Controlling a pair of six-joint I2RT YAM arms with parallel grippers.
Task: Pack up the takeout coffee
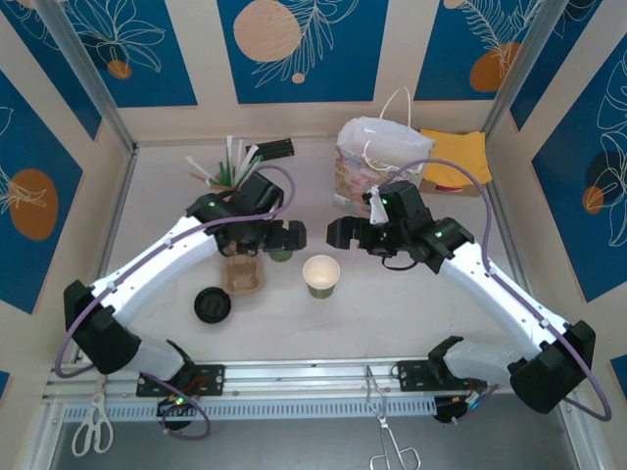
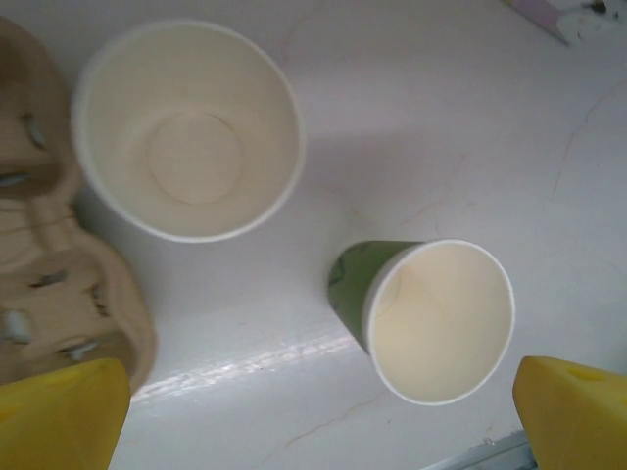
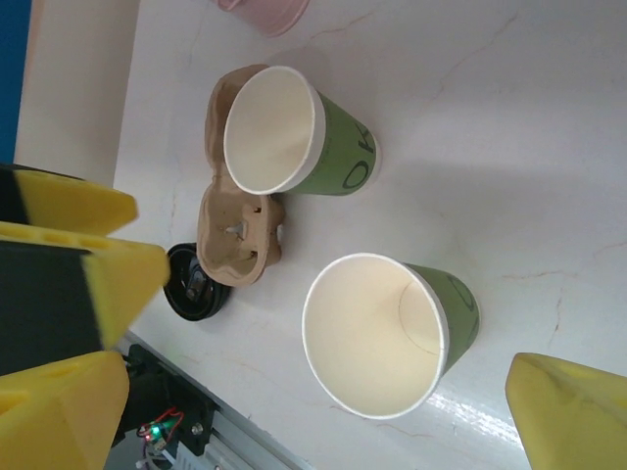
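Left hand [image 1: 292, 238] is spread wide and holds nothing, its arm stretched over the bench [image 1: 392, 313]. One cup [image 2: 186, 127] stands just beneath it, beside the carrier [image 2: 49, 284]. Right hand [image 1: 336, 233] is also wide open and empty, and the second cup [image 1: 321, 275] sits just below the gap between both hands.

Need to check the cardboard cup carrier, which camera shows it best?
Right wrist: the cardboard cup carrier shows nearly whole, a green cup overlapping one end. Top external shows it small; left wrist cuts it off at the frame edge.

Bright even light, soft shadows, glare streak on table [image 2: 257, 356], blurred corners
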